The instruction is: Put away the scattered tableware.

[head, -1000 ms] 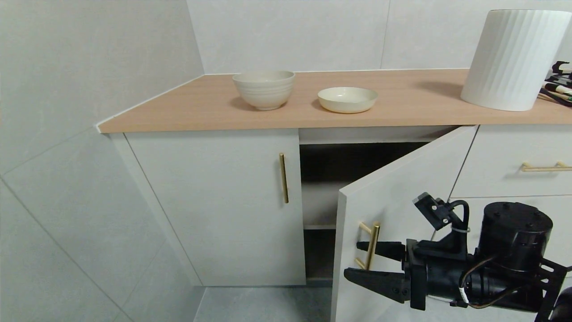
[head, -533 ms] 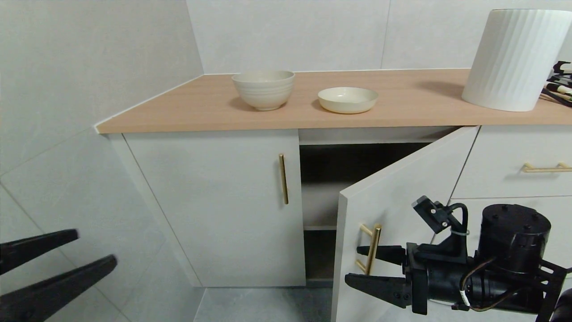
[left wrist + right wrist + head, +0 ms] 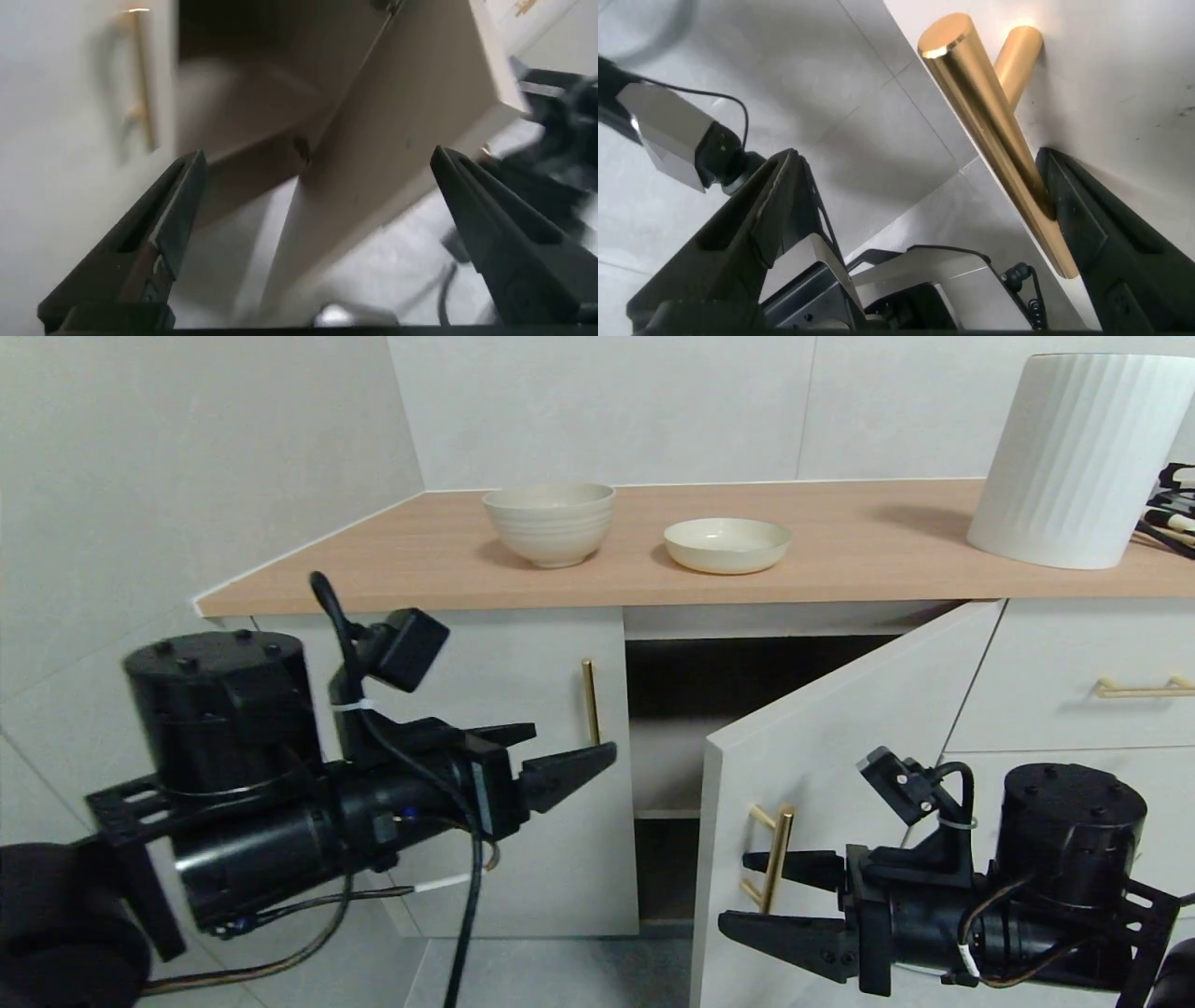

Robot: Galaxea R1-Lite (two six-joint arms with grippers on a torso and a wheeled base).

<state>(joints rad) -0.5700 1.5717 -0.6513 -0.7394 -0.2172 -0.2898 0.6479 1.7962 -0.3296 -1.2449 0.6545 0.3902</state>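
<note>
Bowl: The deep cream bowl (image 3: 549, 523) stands upright on the wooden counter (image 3: 868, 555), near the corner of the wall.
Dish: The flat cream dish (image 3: 727, 543) sits on the counter just to the right of the bowl. The two are not touching.
Cupboard: The cupboard (image 3: 738, 681) is under the counter, right below the dish. It is dark inside, and a pale shelf (image 3: 667, 809) shows in it.
Doors: The shut door (image 3: 448, 709) on the left has a gold bar (image 3: 589, 702). The open door (image 3: 840, 728) on the right swings out toward the robot.
Left claw: The left claw (image 3: 560, 756) hangs in front of the shut door, with its tips near the gold bar. Its two fingers are spread wide and there is nothing between them.
Right claw: The right claw (image 3: 738, 891) is low down at the edge of the open door. Its fingers are wide apart, with the door's gold handle (image 3: 990, 131) between them. It is not squeezing the handle. One finger is very close to the handle's end, but it is too hard to tell if they touch.
Other things: A tall white ribbed pot (image 3: 1083, 457) stands far right on the counter. A drawer handle (image 3: 1144, 688) shows below it.
</note>
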